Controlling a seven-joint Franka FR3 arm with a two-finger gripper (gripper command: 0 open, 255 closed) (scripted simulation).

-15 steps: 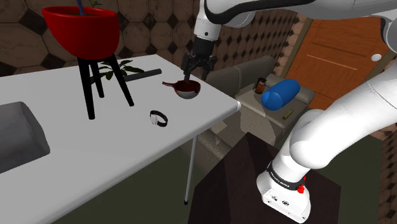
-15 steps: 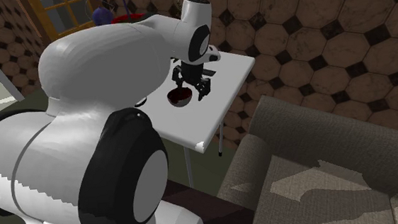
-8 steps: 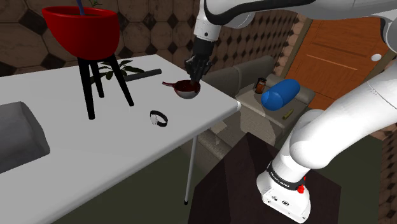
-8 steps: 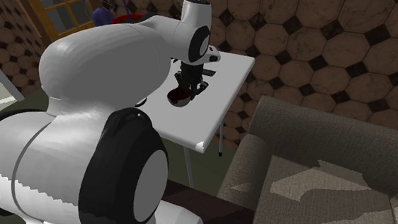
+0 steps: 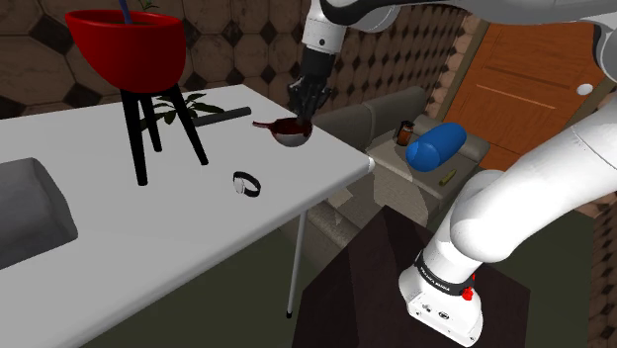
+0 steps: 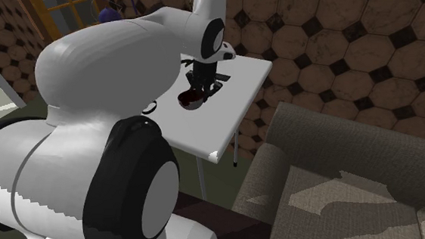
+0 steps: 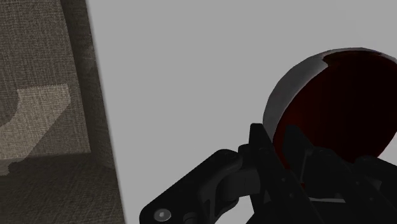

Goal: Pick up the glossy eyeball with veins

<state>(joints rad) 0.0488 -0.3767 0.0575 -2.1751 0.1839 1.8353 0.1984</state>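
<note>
table: white flat top (image 5: pixel 178 237) on thin white legs
near left: grey rounded block (image 5: pixel 30 213)
middle: black three-legged stand (image 5: pixel 137 138), red bowl (image 5: pixel 126 44) on top
right of stand: small black ring (image 5: pixel 247 184)
far: dark grey rod (image 5: pixel 223 116)

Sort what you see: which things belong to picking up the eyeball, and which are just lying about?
In the job: eyeball; gripper, shut on it.
Lying about: red bowl, black stand, wristband, dark rod, blue cushion.
</note>
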